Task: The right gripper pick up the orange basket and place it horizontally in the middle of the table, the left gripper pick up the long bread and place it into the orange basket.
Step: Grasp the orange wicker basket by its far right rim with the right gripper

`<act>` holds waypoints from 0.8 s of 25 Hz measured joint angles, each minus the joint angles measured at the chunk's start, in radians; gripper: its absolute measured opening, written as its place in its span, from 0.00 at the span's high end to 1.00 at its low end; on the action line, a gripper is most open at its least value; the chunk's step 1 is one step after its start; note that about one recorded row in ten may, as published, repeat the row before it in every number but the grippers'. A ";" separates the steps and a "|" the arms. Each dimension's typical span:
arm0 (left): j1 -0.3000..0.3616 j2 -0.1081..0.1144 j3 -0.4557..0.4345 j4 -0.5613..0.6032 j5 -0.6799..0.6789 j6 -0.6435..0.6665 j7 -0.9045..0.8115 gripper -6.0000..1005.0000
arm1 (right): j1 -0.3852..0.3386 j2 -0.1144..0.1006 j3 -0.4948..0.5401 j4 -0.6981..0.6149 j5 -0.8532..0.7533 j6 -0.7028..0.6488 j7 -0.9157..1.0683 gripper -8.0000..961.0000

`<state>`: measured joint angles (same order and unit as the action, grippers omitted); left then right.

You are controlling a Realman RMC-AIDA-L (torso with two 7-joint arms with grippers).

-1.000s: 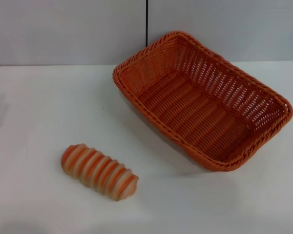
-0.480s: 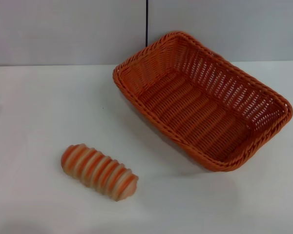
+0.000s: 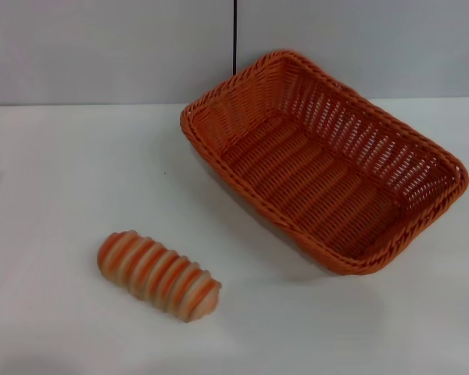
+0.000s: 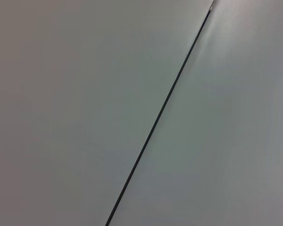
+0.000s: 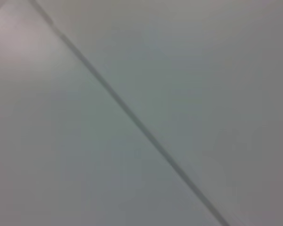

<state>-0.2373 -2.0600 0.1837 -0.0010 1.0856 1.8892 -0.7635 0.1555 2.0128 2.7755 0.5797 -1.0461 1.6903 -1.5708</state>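
Observation:
The orange basket (image 3: 324, 160) lies empty on the white table (image 3: 62, 172), at the back right in the head view, set at a diagonal. The long bread (image 3: 159, 275), striped orange and cream, rests on the table at the front left, well apart from the basket. Neither the left gripper nor the right gripper appears in any view. Both wrist views hold only a plain grey surface crossed by a thin dark line.
A grey wall (image 3: 102, 47) with a dark vertical seam (image 3: 235, 31) runs behind the table's far edge. Bare tabletop lies between the bread and the basket and along the left side.
A faint shadow at the table's left edge has shrunk and slid toward the edge. The basket and the bread have not moved.

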 joint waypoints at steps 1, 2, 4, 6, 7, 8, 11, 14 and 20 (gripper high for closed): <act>0.002 0.000 -0.002 0.000 0.000 0.000 -0.011 0.16 | 0.023 -0.032 0.000 0.053 -0.044 -0.005 0.066 0.53; 0.002 0.000 -0.002 0.000 0.000 0.000 -0.011 0.16 | 0.023 -0.032 0.000 0.053 -0.044 -0.005 0.066 0.53; 0.002 0.000 -0.003 0.000 0.000 0.000 -0.022 0.16 | 0.057 -0.074 -0.001 0.095 -0.101 -0.006 0.141 0.53; 0.004 0.000 -0.001 0.011 -0.001 -0.001 -0.040 0.16 | 0.119 -0.143 -0.001 0.157 -0.207 0.007 0.244 0.53; 0.004 0.000 -0.001 0.011 -0.001 -0.001 -0.040 0.16 | 0.140 -0.161 -0.001 0.180 -0.235 0.014 0.272 0.53; 0.005 0.000 0.000 0.015 -0.001 0.000 -0.040 0.16 | 0.140 -0.161 -0.001 0.180 -0.235 0.014 0.272 0.53; 0.014 -0.001 0.004 0.020 0.001 0.001 -0.040 0.16 | 0.230 -0.222 -0.025 0.299 -0.381 0.032 0.418 0.53; 0.022 -0.002 0.005 0.017 0.001 0.003 -0.040 0.16 | 0.276 -0.251 -0.063 0.363 -0.467 0.035 0.498 0.53; 0.040 -0.003 0.017 0.011 0.001 0.006 -0.063 0.16 | 0.425 -0.315 -0.180 0.494 -0.778 0.057 0.682 0.53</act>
<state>-0.1968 -2.0631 0.2005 0.0098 1.0862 1.8952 -0.8268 0.5805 1.6980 2.5956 1.0735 -1.8242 1.7476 -0.8890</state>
